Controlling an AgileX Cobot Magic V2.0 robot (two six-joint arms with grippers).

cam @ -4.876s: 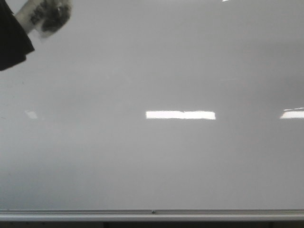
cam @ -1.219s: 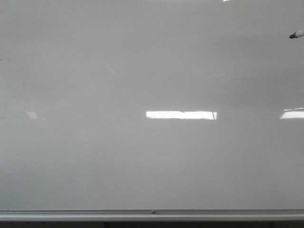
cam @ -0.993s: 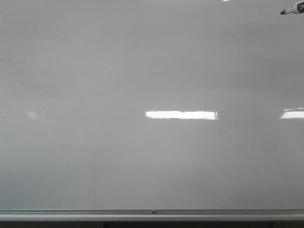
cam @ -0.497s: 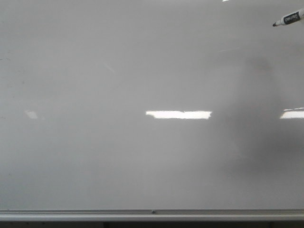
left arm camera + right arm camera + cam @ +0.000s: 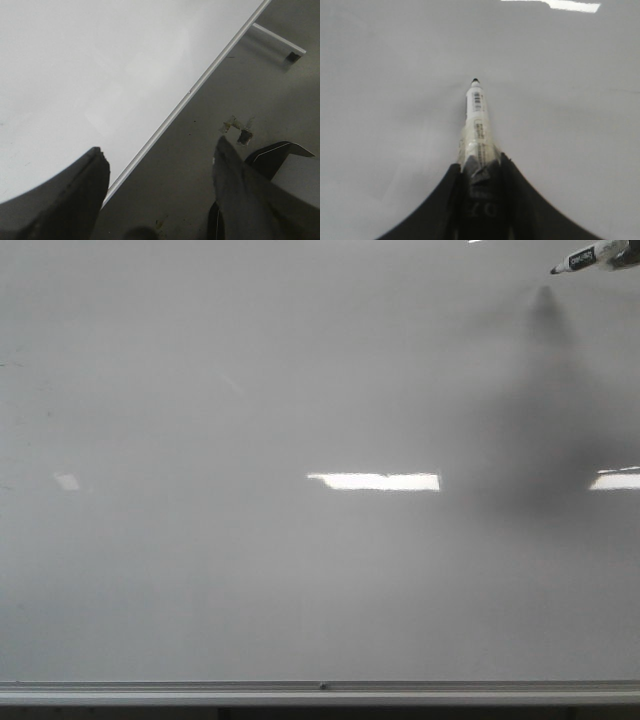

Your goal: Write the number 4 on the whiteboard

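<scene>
A white marker [image 5: 476,125] is clamped between the closed fingers of the right gripper [image 5: 479,172], its black tip pointed at the whiteboard [image 5: 300,390]; whether the tip touches the surface cannot be told. In the front view the marker is seen at the board's upper right corner, above a dark shadow [image 5: 530,430]. No stroke is visible on the board. The left gripper [image 5: 160,175] is held wide open and empty, beside the board's silver rail [image 5: 200,82].

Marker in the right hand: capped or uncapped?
Uncapped. The marker shows a bare dark tip in the right wrist view, clamped in the right hand, and in the front view too. The whiteboard bears no stroke.
</scene>
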